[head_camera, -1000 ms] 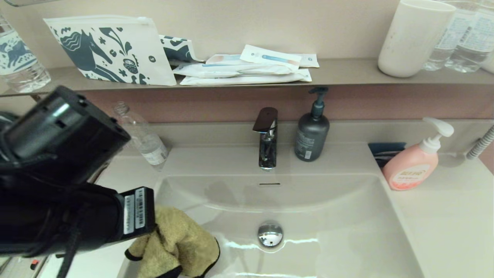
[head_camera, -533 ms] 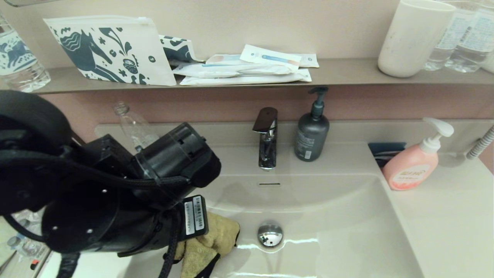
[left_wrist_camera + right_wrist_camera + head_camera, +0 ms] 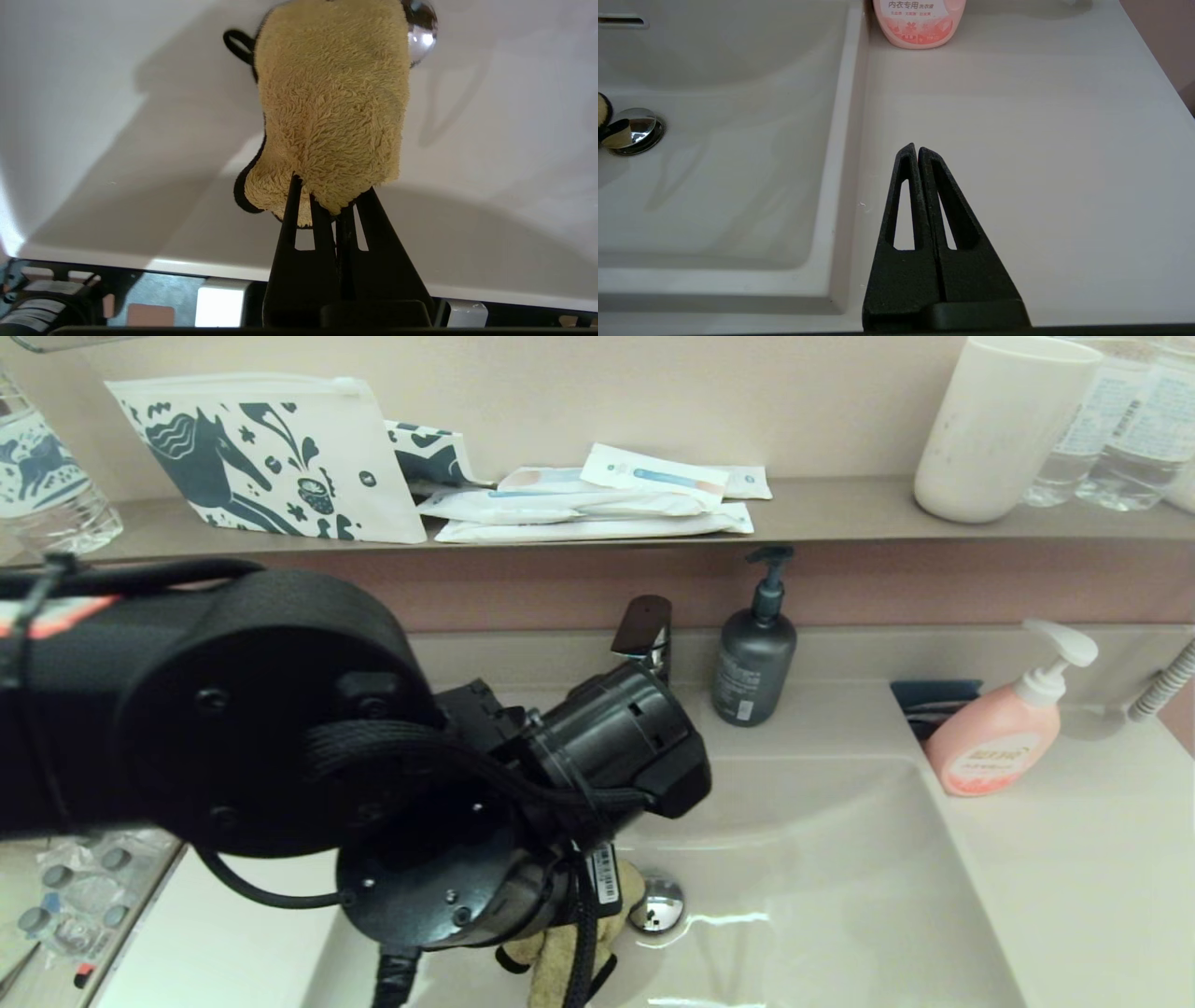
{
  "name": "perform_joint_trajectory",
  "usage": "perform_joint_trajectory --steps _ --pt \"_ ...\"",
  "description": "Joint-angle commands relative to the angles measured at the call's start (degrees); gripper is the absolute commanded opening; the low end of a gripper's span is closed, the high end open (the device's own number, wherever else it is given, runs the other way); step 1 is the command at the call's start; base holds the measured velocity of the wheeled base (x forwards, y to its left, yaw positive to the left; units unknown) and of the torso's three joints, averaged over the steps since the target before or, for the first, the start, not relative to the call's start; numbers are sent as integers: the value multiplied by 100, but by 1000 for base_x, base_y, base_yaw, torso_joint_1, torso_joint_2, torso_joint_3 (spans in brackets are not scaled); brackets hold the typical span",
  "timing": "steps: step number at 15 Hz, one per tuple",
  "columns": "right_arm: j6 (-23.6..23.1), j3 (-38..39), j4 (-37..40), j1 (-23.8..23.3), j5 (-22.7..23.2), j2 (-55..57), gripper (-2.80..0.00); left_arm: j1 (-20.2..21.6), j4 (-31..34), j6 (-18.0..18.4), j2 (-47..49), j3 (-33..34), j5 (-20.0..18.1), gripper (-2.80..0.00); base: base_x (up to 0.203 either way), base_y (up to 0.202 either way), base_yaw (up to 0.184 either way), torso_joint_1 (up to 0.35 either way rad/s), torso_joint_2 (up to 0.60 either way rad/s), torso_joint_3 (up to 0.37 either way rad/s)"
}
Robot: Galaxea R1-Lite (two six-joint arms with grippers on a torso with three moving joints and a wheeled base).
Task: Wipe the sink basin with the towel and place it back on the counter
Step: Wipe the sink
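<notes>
My left gripper [image 3: 331, 196] is shut on one end of the fluffy mustard-yellow towel [image 3: 331, 93]. The towel is bunched up on the floor of the cream-white sink basin [image 3: 93, 116]. Its far end reaches the chrome drain plug [image 3: 420, 28]. From the head, my big black left arm [image 3: 373, 784] covers the basin's left half, and only a bit of the towel [image 3: 560, 957] shows under the wrist beside the drain plug [image 3: 661, 902]. My right gripper [image 3: 917, 150] hovers shut and empty over the counter [image 3: 1017, 140], right of the sink basin [image 3: 714, 140].
A chrome faucet [image 3: 644, 644] and a dark soap dispenser [image 3: 754, 663] stand behind the basin. A pink pump bottle [image 3: 1004, 728] sits on the right counter [image 3: 1083, 859]. The grey-brown shelf [image 3: 840, 509] above carries pouches, packets, a white cup [image 3: 1004, 425] and bottles.
My left arm has swept to the right across the basin, dragging the towel from the left wall to the drain plug. The right gripper's earlier position is not shown.
</notes>
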Motion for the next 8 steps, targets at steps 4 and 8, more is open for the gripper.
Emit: perform_joint_trajectory --steps 4,8 --pt "-3 4 0 1 2 9 -280 -299 759 -530 1295 -1121 -45 -280 0 0 0 0 0 0" --pt "-5 5 0 1 2 9 -280 -511 1038 -769 1916 -1794 -40 -280 0 0 0 0 0 0"
